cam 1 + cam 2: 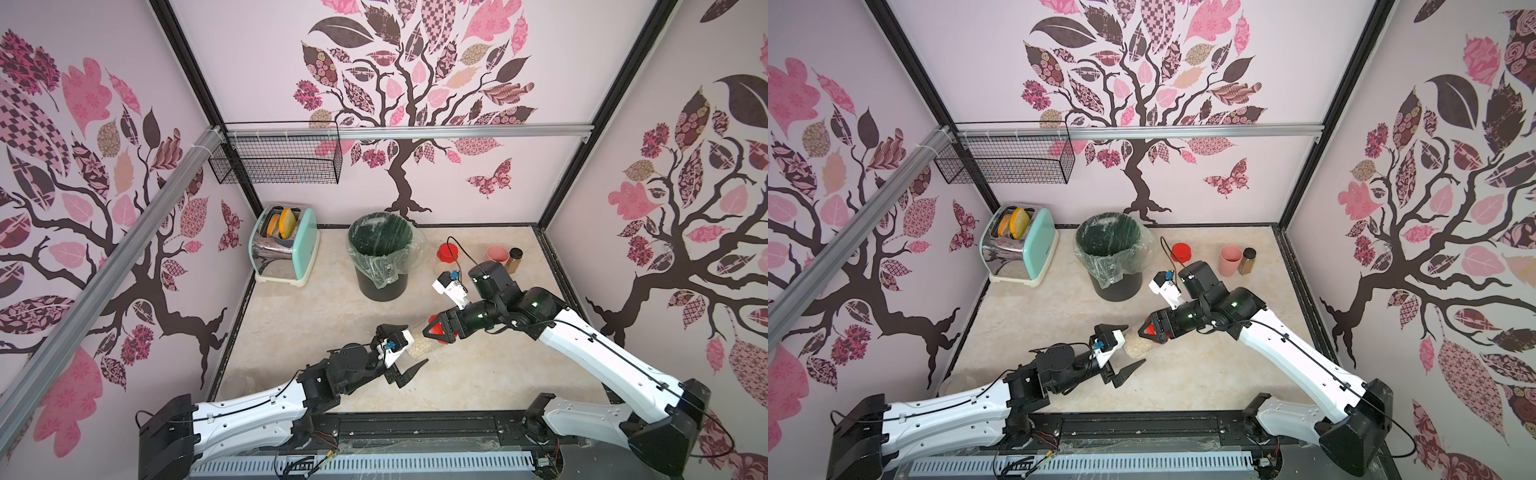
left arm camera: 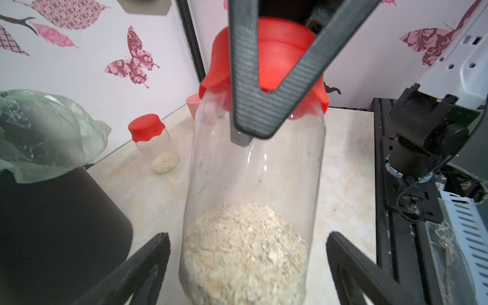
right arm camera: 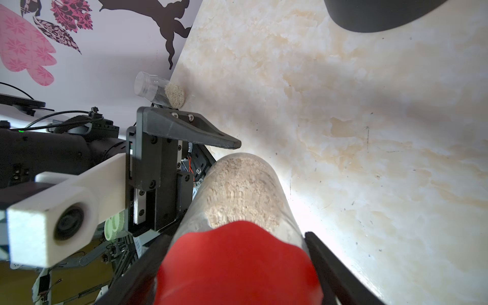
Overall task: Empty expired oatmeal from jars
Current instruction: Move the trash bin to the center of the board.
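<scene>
Though clear-walled, jar (image 2: 256,171) of flaky oatmeal (image 2: 245,250)

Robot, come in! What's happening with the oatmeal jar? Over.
Right end effector shut on red lid. Left end effector open around jar, not touching. Oatmeal inside. Nothing blocking bin.

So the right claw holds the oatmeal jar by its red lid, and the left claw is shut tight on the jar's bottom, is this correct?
Not quite. The right claw does hold the oatmeal jar by its red lid, but the left claw is open: the left wrist view shows its fingers on either side of the jar's bottom, with gaps.
</scene>
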{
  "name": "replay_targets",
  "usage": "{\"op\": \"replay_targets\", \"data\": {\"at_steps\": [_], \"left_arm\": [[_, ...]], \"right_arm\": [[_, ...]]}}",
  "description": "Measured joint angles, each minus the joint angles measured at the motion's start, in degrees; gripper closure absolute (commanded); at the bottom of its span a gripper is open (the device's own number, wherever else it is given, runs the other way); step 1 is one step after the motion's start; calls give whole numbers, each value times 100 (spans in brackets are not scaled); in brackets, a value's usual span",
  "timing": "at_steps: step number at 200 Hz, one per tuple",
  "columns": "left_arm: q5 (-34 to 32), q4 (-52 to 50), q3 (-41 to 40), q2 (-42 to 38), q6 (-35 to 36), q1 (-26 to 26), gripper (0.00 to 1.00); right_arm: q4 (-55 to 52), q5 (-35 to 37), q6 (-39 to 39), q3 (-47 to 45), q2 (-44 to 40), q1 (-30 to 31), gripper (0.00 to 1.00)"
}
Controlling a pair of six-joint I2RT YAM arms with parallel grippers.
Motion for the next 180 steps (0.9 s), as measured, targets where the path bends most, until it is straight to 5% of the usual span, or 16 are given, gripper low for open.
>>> {"op": "replay_targets", "data": {"at_steps": [109,180], "left_arm": [[-116,83,216,339,247,-11,19],[-284,72,238,380,372,-9,33]], "right_arm": [[214,-103,74,2,160,151,24],[195,-70,79,20,160,181,1]]}}
